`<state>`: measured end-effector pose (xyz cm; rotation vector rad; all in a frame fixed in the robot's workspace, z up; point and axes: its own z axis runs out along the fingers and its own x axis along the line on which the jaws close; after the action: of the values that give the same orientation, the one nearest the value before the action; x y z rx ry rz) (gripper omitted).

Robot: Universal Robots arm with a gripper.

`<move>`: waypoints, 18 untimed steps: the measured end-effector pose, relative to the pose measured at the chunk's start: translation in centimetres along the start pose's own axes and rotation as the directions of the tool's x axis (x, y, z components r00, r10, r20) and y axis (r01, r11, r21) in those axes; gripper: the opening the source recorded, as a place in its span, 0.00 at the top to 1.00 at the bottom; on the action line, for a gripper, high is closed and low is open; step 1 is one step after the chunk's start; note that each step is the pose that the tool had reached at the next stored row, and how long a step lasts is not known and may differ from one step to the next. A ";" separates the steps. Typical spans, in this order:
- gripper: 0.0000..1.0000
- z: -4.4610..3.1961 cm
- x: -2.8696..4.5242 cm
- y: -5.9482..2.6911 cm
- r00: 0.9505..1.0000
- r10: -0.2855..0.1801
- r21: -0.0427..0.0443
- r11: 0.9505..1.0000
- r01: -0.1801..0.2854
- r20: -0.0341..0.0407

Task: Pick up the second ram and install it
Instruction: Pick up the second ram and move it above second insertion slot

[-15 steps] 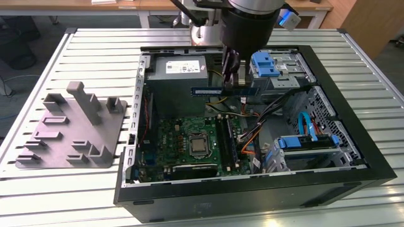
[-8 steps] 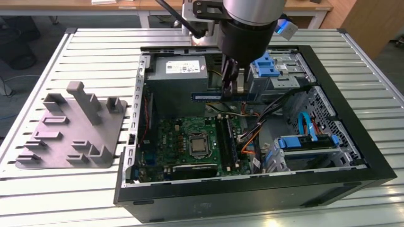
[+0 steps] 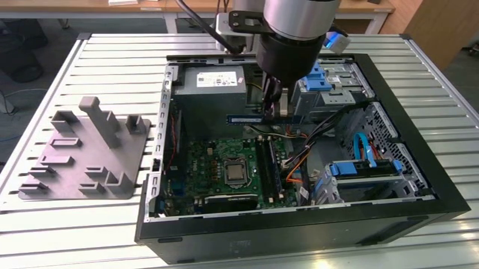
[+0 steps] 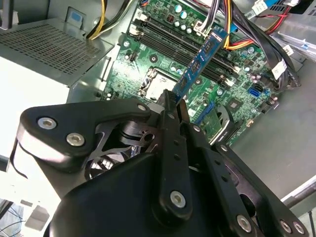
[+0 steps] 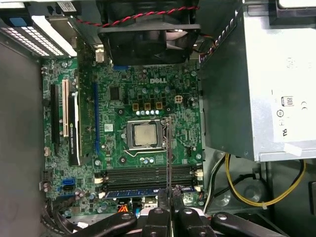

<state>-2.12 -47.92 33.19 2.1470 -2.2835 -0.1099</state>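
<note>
Presently, in the exterior view, the arm stands over the open computer case (image 3: 449, 185); the gripper (image 3: 279, 112) is closed tight on the second ram (image 3: 243, 119), gripping it near the middle of its length; the stick lies level, its long side running across the view, held clear above the motherboard (image 3: 206, 162) and in front of the lower edge of the power supply (image 3: 213, 84); the processor socket (image 3: 235, 171) lies below it, well apart; the grey block (image 3: 82, 151) sits outside the case on the slatted table (image 3: 45, 235), toward the exterior view's left.

In the second wrist view, the gripper (image 4: 174, 102) has both fingers (image 4: 168, 106) pressed against the flat faces of the second ram (image 4: 202, 57); the stick reaches out past the fingertips over the motherboard (image 4: 163, 59); it hangs above the black memory slots (image 4: 173, 42) and is seated in none of them; the perforated power supply (image 4: 44, 44) lies to one side.

In the first wrist view, the gripper (image 5: 169, 196) pinches the second ram (image 5: 169, 148), seen edge-on as a thin line; that line crosses the memory slots (image 5: 143, 174) and passes just beside the processor socket (image 5: 145, 134); the case fan (image 5: 148, 34) sits beyond the motherboard (image 5: 123, 94); a yellow cable (image 5: 266, 200) loops beneath the power supply (image 5: 266, 89).
</note>
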 end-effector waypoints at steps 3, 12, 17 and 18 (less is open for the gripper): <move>0.86 0.35 0.05 -0.02 1.000 0.000 0.000 1.000 0.000 0.000; 0.86 1.08 0.31 -0.08 1.000 0.000 0.000 1.000 0.000 0.000; 0.86 1.41 0.46 -0.10 1.000 0.000 0.000 1.000 0.000 0.000; 0.86 1.47 0.49 -0.11 1.000 0.000 0.000 1.000 0.000 0.000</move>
<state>-2.12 -48.35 31.70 2.1471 -2.2836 -0.1100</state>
